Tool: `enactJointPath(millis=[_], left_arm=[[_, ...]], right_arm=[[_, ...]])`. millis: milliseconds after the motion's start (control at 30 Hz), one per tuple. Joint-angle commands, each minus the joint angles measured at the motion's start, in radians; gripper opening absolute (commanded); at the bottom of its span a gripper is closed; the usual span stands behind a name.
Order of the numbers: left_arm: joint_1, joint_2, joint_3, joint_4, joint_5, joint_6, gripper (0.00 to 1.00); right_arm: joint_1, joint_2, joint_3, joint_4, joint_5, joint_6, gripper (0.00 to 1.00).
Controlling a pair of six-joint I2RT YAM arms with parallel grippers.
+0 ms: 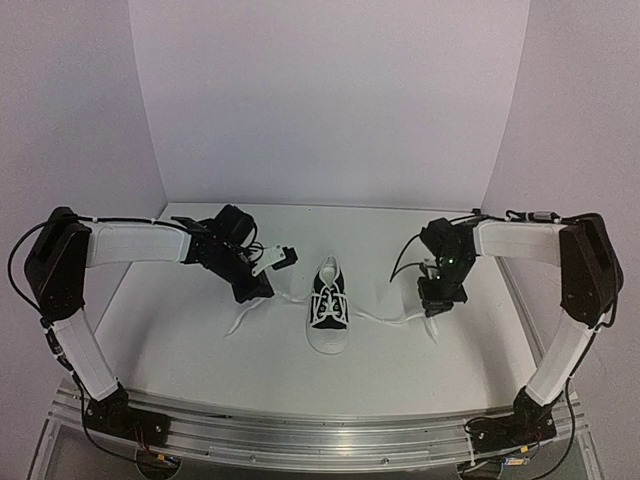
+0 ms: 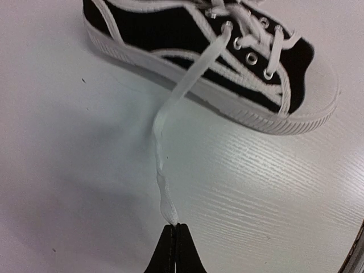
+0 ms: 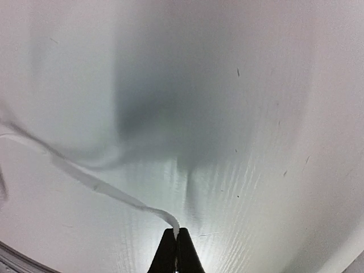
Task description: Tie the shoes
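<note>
Both grippers clamped on laces, with the sneaker between them.

From above: the small black canvas sneaker with white rubber toe cap and sole point(image 1: 329, 318) sits on the white table point(image 1: 200, 360). It's off to the right of the left gripper point(image 1: 258, 291) and to the left of the right gripper point(image 1: 431, 306), toe towards the arm bases. Left wrist view: the black fingers are pressed together partway along a long flat white lace point(image 2: 183, 91), which climbs away from the fingertips to a metal eyelet. The sneaker lies ahead of them and to the right, side-on. Right wrist view: fingers are squeezed tight here too, pinching the second white lace point(image 3: 114, 191) short of its end, and the strip trails away to the left of the tips across bare tabletop.
</note>
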Motion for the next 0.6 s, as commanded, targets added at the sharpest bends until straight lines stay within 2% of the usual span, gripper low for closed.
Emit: enactJointPath(millis=[0, 133, 233, 367, 467, 567], left_arm=[[-0.004, -0.116, 0.075, -0.052, 0.128, 0.078, 0.0], [-0.027, -0.171, 0.1, -0.083, 0.207, 0.151, 0.0], [-0.059, -0.205, 0.109, -0.104, 0.26, 0.187, 0.0], [-0.072, -0.253, 0.095, -0.089, 0.35, 0.207, 0.0], [-0.072, -0.289, 0.072, -0.055, 0.354, 0.214, 0.0], [-0.073, -0.317, 0.048, -0.033, 0.33, 0.229, 0.0]], right_arm=[[0.004, -0.136, 0.2, 0.024, -0.08, 0.041, 0.0], [0.013, -0.133, 0.388, 0.054, -0.195, 0.078, 0.0], [0.065, -0.087, 0.498, 0.147, -0.277, 0.122, 0.0], [0.19, 0.058, 0.718, 0.235, -0.344, 0.169, 0.0], [0.272, 0.183, 0.881, 0.24, -0.37, 0.183, 0.0], [0.314, 0.276, 0.957, 0.251, -0.401, 0.214, 0.0]])
